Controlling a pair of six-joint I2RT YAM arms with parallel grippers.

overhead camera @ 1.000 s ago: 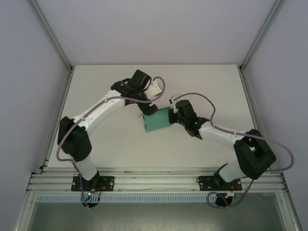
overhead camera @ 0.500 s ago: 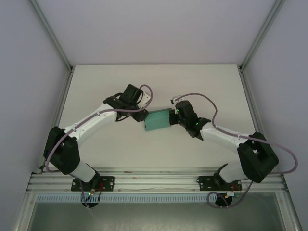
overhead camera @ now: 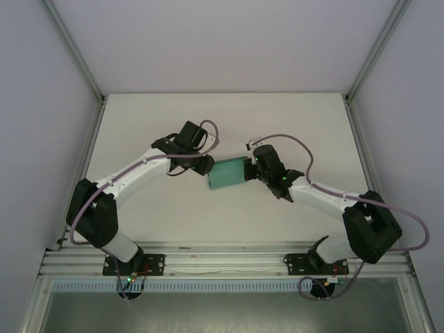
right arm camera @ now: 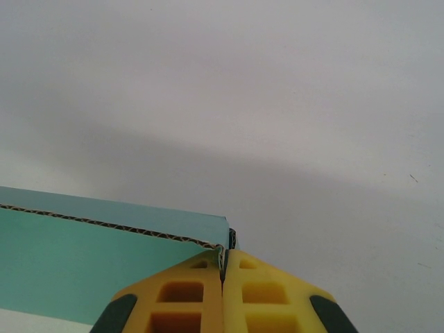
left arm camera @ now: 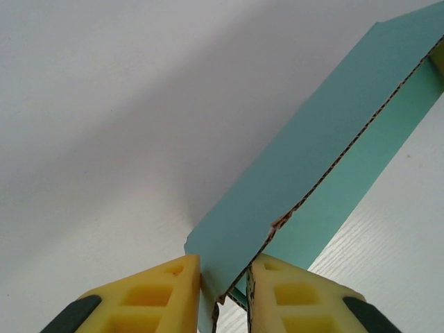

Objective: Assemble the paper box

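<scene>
Enclosure: pale walls, aluminium corner posts (overhead camera: 73,52), flat white desk (overhead camera: 139,118). An aluminium rail (overhead camera: 222,260) runs along the near edge and carries both arm bases.

Object: small teal-green corrugated card box (overhead camera: 227,173), partly formed. It sits at mid-desk between the two arms, its long axis running roughly left to right. Whether its underside rests on the desk or is lifted clear cannot be told from above.

Left pincer (overhead camera: 206,165): at the left end of the box. In the wrist view its yellow fingers (left arm camera: 149,295) stand narrowly apart with a raw, slightly torn card edge rising between them. The left finger lies against the card face, and a thin dark gap shows beside the right finger. Whether the card is actually clamped cannot be told.

Right pincer (overhead camera: 248,165): at the right end of the box, at its far corner. In the wrist view the two yellow fingers (right arm camera: 184,298) are pressed together, with the corner of a teal panel nipped between the tips. The corrugated edge runs off to the left from there.

Both arms reach inward from their bases, elbows out, wrists facing each other across the box.
</scene>
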